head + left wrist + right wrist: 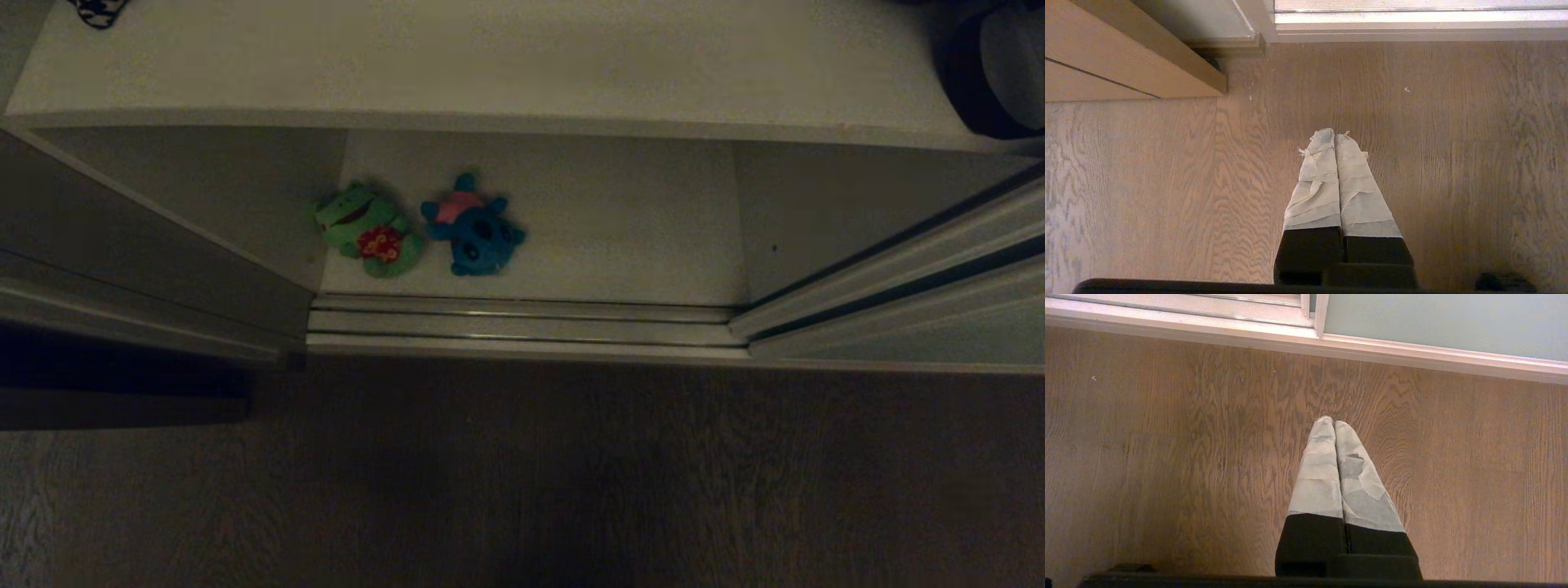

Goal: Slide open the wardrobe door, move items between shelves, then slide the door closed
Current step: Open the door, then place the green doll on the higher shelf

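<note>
In the head view neither arm shows. At far left stands dark panelling [122, 245]; at upper left a houndstooth cushion [98, 10] peeps over the upper shelf [490, 65]. Below it, centre-left on the lower shelf [620, 220], the green toy [369, 230] lies just beside the blue toy [473, 229], apart by a narrow gap. Tracks [522, 327] run along the front edge. At right, the door [914, 327] is slid aside; a black bag [992, 73] sits upper right.

Only the wrist views show the arms. The left gripper [1334, 134] points down over wood floor [1167, 183], taped fingers [1316, 183] pressed together, empty; brown panelling shows at upper left there. The right gripper [1333, 421] hangs likewise, closed and empty, with the door's grey-green panel at upper right.
</note>
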Available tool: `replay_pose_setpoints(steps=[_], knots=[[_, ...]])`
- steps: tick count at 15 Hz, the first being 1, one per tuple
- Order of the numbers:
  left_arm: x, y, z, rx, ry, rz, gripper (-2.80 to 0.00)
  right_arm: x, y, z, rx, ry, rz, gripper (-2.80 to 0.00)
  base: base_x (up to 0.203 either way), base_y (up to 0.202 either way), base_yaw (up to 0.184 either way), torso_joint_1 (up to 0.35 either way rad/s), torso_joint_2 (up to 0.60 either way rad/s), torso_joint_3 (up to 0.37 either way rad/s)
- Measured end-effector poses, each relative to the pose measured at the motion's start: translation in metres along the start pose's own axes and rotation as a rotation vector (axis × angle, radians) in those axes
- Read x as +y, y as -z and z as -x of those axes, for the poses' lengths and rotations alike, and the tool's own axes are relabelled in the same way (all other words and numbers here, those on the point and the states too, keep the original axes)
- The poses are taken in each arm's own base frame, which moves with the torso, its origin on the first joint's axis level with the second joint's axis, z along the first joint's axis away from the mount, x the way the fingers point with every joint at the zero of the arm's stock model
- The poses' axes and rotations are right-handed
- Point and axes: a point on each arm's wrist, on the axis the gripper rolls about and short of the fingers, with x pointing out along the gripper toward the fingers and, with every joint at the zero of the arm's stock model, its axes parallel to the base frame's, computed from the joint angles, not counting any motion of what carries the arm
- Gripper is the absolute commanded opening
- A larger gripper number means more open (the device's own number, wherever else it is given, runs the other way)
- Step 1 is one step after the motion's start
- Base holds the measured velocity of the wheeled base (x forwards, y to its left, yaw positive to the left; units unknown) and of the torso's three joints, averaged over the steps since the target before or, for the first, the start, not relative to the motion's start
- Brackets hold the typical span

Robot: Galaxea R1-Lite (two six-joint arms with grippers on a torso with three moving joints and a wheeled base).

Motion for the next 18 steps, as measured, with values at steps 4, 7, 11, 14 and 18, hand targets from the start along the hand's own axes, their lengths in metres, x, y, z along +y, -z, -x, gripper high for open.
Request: replay_pose_setpoints(steps=[4,7,11,14,18], knots=[[0.0,-0.003,0.002,0.003,-0.002,0.019,-2.8,0.0,0.0,0.0,0.0,0.0,0.0,-2.8,0.0,0.0,0.0,0.0,0.0,0.0],[0.002,-0.032,0.012,-0.039,0.005,0.022,-2.8,0.0,0.0,0.0,0.0,0.0,0.0,-2.8,0.0,0.0,0.0,0.0,0.0,0.0],[0.004,-0.075,0.004,0.09,0.033,0.032,-2.8,0.0,0.0,0.0,0.0,0.0,0.0,-2.8,0.0,0.0,0.0,0.0,0.0,0.0],[0.006,-0.103,-0.037,0.259,0.078,0.044,-2.8,0.0,0.0,0.0,0.0,0.0,0.0,-2.8,0.0,0.0,0.0,0.0,0.0,0.0],[0.007,-0.117,-0.129,0.416,0.116,0.052,-2.8,0.0,0.0,0.0,0.0,0.0,0.0,-2.8,0.0,0.0,0.0,0.0,0.0,0.0]])
